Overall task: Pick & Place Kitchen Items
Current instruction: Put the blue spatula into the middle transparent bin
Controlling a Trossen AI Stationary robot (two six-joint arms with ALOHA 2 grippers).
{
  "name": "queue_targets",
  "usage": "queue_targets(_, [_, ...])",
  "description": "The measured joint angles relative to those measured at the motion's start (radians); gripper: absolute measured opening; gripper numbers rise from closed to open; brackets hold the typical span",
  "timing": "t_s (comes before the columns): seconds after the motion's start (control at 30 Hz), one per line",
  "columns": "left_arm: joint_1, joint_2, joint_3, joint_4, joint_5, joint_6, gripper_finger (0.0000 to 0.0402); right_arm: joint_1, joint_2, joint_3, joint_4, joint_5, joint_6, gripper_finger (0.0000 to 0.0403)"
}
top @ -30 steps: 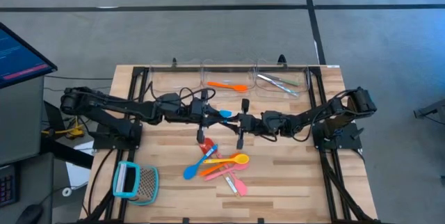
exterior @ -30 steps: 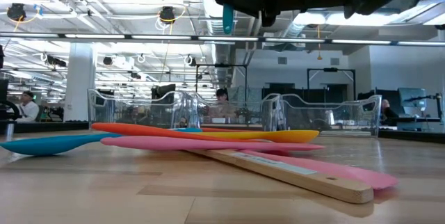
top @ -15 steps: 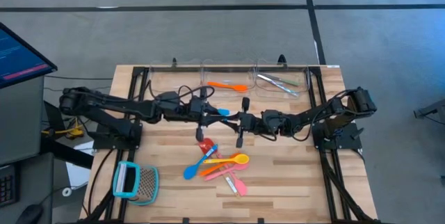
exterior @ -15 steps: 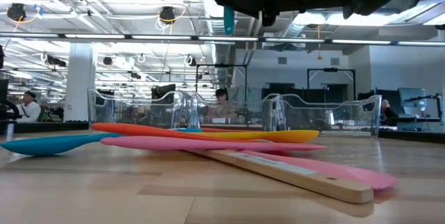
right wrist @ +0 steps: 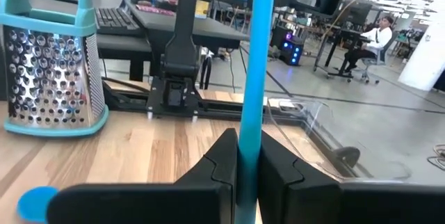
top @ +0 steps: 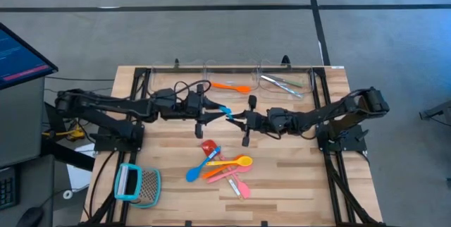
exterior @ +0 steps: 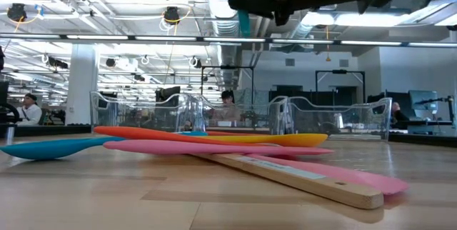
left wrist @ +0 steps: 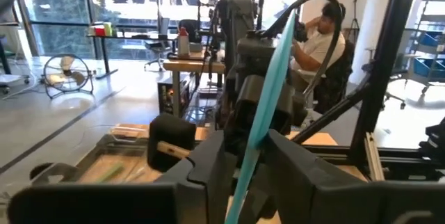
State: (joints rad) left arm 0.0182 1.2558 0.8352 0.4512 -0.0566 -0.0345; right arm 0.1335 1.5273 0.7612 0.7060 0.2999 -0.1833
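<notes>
A light blue spoon [top: 224, 110] hangs upright above the table's middle, between my two grippers. My right gripper [top: 237, 118] comes level from the right and is shut on its handle. My left gripper [top: 213, 112] faces it from the left and stands open. In the left wrist view its fingers [left wrist: 292, 168] flank the handle [left wrist: 268, 92]; whether they touch it I cannot tell. Below, toward the near edge, orange, yellow, pink and blue utensils lie in a pile [top: 224, 167] flat on the wood, with a red-headed spatula [top: 208, 147] beside them. My right gripper pinches the blue spoon's handle [right wrist: 250, 123] between its two fingers. The fingers come level from the table's right side and lie across the handle. The spoon stands nearly upright, slightly tilted, lifted clear of the table [exterior: 243, 5].
Three clear bins stand along the far edge; the middle one holds an orange spoon [top: 230, 86] and the right one silvery metal pieces [top: 282, 84]. A teal-framed grater [top: 137, 185] sits at the near left. Black frame rails [top: 144, 107] run along both sides.
My left gripper has opened and let go of the blue spoon's handle, drawing slightly back toward the table's left edge and up. The spoon stays in my right gripper and has tipped a little from upright.
</notes>
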Motion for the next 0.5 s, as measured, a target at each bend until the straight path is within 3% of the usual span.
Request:
queue_targets(0.3, [0.013, -0.088, 0.000, -0.028, -0.022, 0.057, 0.0147, -0.054, -0.105, 0.000, -0.221, -0.021, 0.015, 0.0020])
queue_targets(0.5, [0.019, -0.178, 0.000, -0.123, -0.018, 0.053, 0.0148, -0.134, -0.162, 0.000, -0.323, -0.020, -0.012, 0.0020])
